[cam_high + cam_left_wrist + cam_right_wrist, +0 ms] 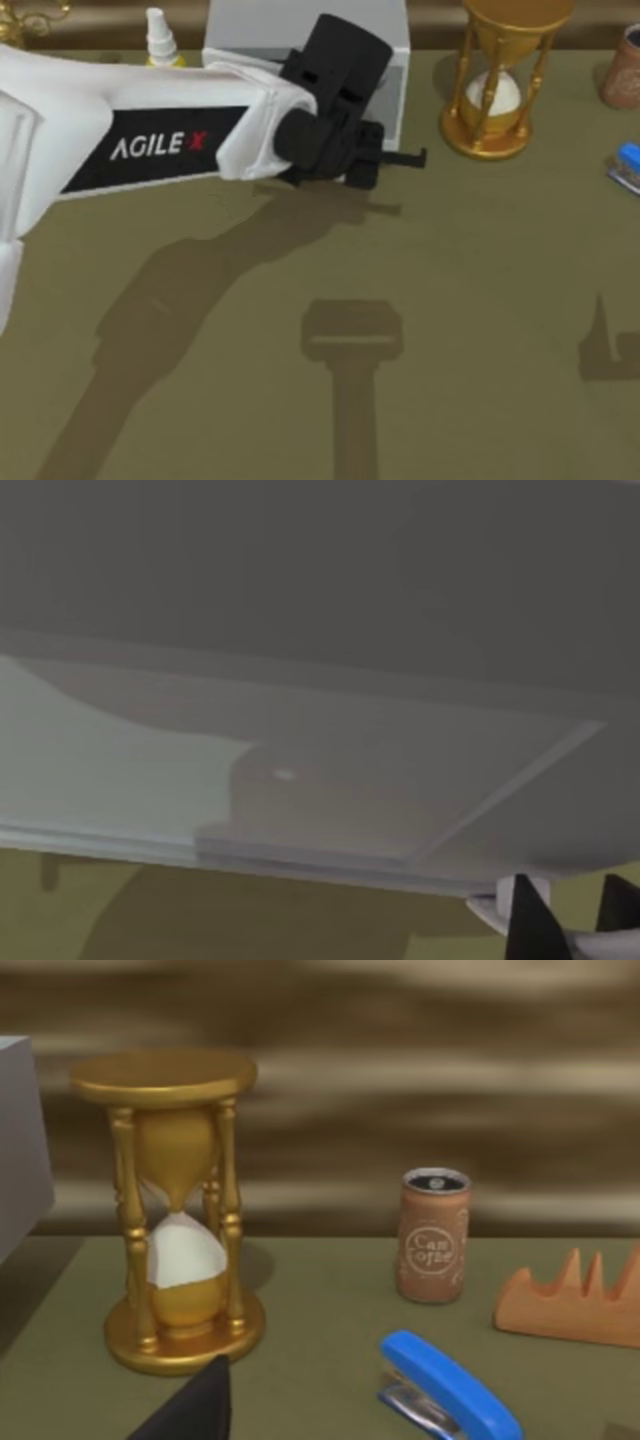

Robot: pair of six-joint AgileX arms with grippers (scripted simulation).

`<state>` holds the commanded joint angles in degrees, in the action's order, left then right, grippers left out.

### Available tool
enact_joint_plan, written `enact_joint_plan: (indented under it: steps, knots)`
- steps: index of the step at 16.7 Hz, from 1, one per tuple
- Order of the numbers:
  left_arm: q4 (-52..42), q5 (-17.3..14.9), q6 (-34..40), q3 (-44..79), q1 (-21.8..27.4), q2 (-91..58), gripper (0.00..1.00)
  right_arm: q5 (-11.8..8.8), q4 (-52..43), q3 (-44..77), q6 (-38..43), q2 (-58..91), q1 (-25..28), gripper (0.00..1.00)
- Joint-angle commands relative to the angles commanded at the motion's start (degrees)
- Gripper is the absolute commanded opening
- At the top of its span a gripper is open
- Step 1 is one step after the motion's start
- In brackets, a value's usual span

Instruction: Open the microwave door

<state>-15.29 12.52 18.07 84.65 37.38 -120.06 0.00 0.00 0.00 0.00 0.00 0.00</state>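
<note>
White left arm — at microwave front.

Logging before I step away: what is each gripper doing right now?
Left gripper: at the front of the boxy light-grey microwave; open or shut cannot be told.
Right gripper: not in the top view; state cannot be told.

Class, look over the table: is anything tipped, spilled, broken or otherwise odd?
Nothing stands out. The hourglass and can stand upright, and the stapler lies flat. The left claw is at the microwave front.
</note>
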Motion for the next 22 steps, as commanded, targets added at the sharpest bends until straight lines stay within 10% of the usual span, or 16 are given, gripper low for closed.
enact_joint_plan:
  steps: [22]
  knots:
    - [2.15, -2.4, -3.8, -4.13, -1.28, 2.57, 0.0, 0.0, 0.0, 0.0, 0.0, 0.0, 0.0, 1.0]
